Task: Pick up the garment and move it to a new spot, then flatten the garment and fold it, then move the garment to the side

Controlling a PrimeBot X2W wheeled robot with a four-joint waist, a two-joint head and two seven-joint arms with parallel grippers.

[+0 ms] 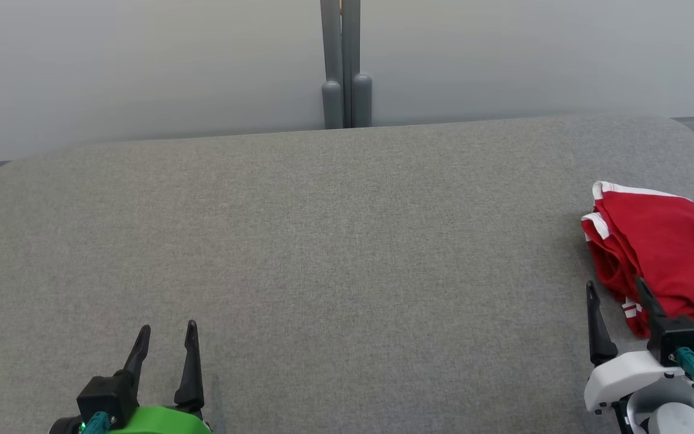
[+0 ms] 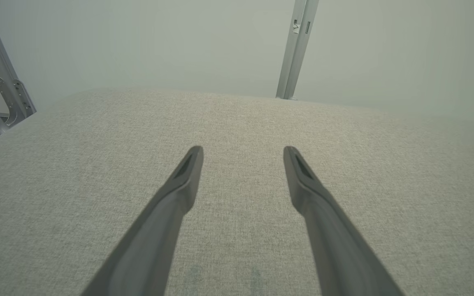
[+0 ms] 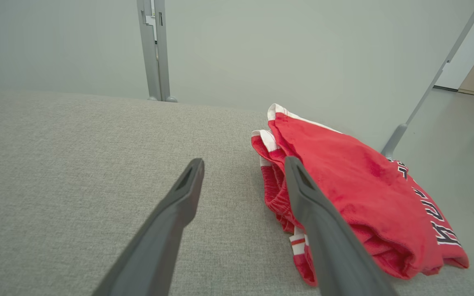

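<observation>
The garment [image 1: 669,247] is red with white trim and dark lettering, lying folded in a bundle at the right edge of the grey padded table [image 1: 335,253]. My right gripper [image 1: 618,289] is open just in front of and left of the bundle, nothing between its fingers. In the right wrist view the garment [image 3: 356,193] lies along the right finger, and the right gripper [image 3: 243,164] hovers over bare fabric beside it. My left gripper [image 1: 166,331] stands open at the lower left, far from the garment; the left wrist view shows the left gripper [image 2: 243,152] above bare grey cloth.
A grey upright post [image 1: 342,66] stands behind the table's far edge, before a pale wall. The table's corners are rounded. To the right of the table, a slanted metal leg [image 3: 422,94] and the floor beyond are in the right wrist view.
</observation>
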